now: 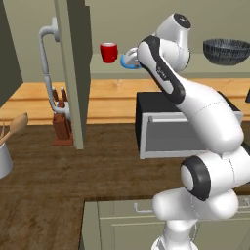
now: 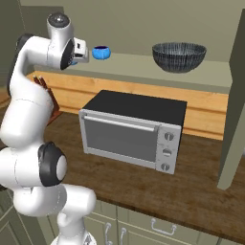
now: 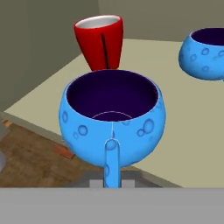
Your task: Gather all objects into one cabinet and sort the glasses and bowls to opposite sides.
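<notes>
Cup (image 3: 113, 120) hangs by its handle in the closed gripper (image 3: 112, 181), over the cabinet shelf (image 3: 175, 131) edge, near the mug (image 3: 99, 41). Set it down level beside the second cup (image 3: 203, 54), left of the bowl (image 2: 179, 56).

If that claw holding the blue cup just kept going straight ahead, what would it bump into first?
Probably the glossy red mug, which stands just beyond the round bright-blue handled cup that the claw grips by its handle. The hand view leaves the gap between them unclear.
</notes>
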Motion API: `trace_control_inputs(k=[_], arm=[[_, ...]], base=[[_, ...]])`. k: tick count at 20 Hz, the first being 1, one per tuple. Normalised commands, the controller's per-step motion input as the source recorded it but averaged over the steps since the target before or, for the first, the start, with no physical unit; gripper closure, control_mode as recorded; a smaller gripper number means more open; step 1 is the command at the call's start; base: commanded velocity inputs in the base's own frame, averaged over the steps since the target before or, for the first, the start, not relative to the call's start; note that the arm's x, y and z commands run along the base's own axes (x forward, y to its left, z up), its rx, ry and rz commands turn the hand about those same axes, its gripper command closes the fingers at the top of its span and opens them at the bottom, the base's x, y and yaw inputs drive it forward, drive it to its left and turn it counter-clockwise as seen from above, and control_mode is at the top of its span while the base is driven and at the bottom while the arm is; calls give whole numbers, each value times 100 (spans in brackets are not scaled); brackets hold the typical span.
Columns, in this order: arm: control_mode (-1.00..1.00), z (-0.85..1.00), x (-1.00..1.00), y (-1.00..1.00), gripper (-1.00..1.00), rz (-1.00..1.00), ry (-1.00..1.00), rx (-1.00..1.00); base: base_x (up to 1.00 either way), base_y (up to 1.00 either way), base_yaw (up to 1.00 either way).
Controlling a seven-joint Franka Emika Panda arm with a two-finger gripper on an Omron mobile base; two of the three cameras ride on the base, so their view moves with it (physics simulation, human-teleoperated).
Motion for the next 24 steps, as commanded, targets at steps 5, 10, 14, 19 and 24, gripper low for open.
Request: trace_control_inputs(k=[5,10,14,19,24], arm=[[-100,-2,43,0,100,0,1,0],[-100,0,25,0,100,0,1,0],[-100,0,12,6,100,0,0,0],[-100,-9,2,5,-100,0,0,0],[-100,-8,1,3,-100,0,-1,0]], base=[[0,0,0],[0,0,0],[0,0,0],[0,0,0],[0,0,0]])
